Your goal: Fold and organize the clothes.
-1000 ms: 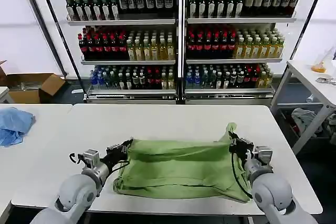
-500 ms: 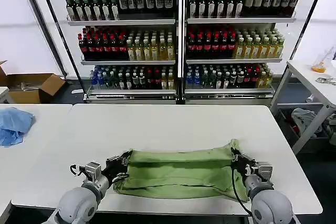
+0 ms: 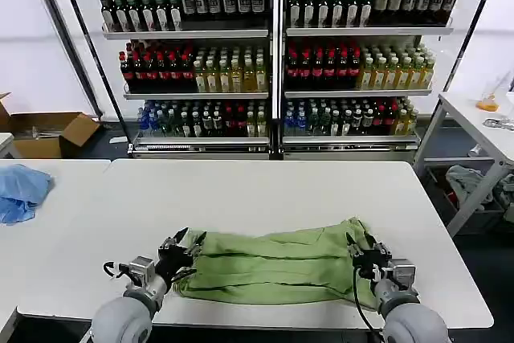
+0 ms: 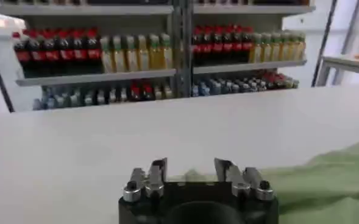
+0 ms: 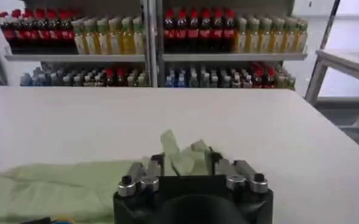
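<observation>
Fold step: lay both ends down level so the hem lines up, then release together. Polo shirt (image 3: 277,267) lies in a folded band across the table's (image 3: 265,190) near edge. Left gripper (image 3: 178,251) at its left end, jaws apart, empty. Right gripper (image 3: 363,255) low at the right end, jaws open.
</observation>
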You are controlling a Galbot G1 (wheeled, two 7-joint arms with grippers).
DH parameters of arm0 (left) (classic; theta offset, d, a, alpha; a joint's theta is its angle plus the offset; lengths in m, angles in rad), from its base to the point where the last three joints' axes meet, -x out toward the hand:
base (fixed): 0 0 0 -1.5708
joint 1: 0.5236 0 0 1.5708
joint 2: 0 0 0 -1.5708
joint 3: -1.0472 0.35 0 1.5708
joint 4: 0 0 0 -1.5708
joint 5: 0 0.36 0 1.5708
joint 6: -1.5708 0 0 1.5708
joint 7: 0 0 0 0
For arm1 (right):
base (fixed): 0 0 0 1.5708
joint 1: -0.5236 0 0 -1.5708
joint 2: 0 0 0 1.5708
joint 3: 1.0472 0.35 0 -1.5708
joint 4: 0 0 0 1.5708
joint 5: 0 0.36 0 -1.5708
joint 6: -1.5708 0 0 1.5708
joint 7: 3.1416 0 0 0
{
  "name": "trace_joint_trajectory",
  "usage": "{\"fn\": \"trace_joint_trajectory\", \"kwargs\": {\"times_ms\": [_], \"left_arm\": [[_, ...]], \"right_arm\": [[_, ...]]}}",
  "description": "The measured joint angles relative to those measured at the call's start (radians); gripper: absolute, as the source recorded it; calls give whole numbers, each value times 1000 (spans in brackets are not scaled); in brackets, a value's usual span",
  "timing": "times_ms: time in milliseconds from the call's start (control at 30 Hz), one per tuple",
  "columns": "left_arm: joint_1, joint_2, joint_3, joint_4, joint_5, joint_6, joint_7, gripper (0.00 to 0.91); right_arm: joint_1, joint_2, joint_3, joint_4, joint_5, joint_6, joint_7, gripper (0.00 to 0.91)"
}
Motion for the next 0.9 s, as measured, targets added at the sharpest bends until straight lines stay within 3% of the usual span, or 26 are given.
{"fn": "trace_joint_trajectory", "kwargs": {"times_ms": [533, 900], "left_arm": [[105, -175, 14, -39, 130, -45, -104, 907], [95, -237, 26, 39, 243, -46, -127, 907]], "right_arm": [[-95, 32, 26, 41, -63, 28, 7, 907], [-111, 30, 32, 48, -71, 33, 8, 907]]}}
